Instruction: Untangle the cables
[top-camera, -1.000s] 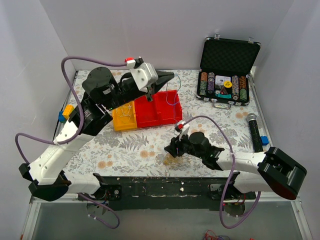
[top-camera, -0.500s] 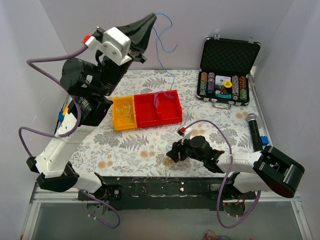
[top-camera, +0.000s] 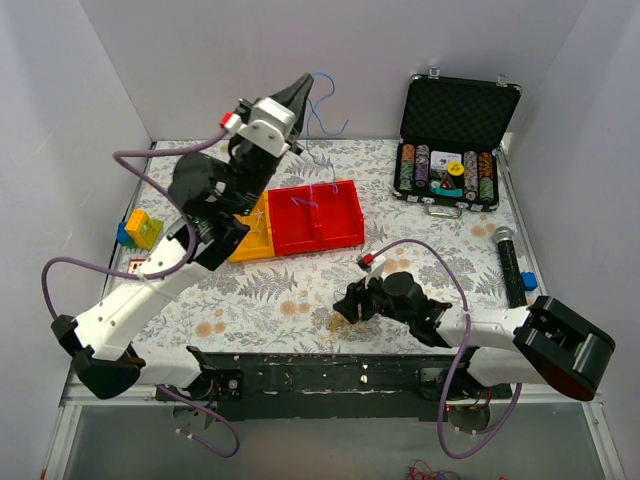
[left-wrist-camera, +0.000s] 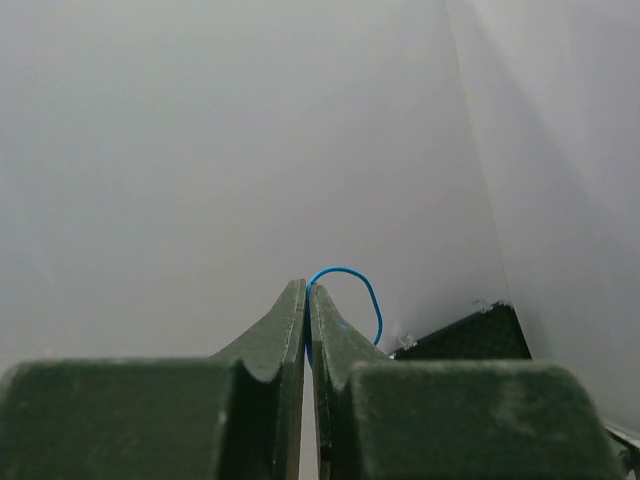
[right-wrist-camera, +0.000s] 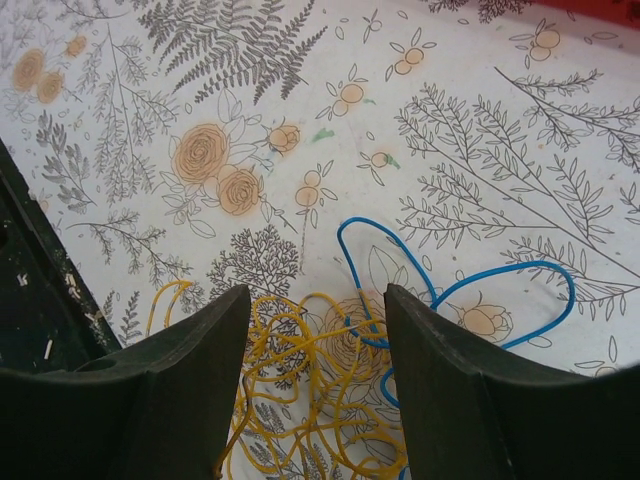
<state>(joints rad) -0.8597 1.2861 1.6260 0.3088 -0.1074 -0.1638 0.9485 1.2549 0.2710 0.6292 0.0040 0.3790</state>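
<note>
A tangle of thin yellow wires (right-wrist-camera: 320, 370) with a blue wire (right-wrist-camera: 470, 280) looped through it lies on the flowered table, between the fingers of my right gripper (right-wrist-camera: 317, 300), which is open and low over it. In the top view that bundle (top-camera: 340, 320) sits at the near middle under my right gripper (top-camera: 347, 303). My left gripper (top-camera: 298, 93) is raised high at the back and shut on a single blue wire (top-camera: 322, 110), which hangs down toward the red bin (top-camera: 318, 215). The left wrist view shows the blue wire (left-wrist-camera: 350, 285) pinched between its fingertips (left-wrist-camera: 307, 290).
A yellow bin (top-camera: 250, 235) with whitish wires adjoins the red bin. An open black case of poker chips (top-camera: 447, 170) stands back right. A black microphone (top-camera: 508, 262) lies at the right edge. Coloured blocks (top-camera: 137, 230) sit at the left.
My left arm rose from the red bin with the blue wire, peaked higher, and has come down a little and rightward. My right gripper stayed over the yellow bundle.
</note>
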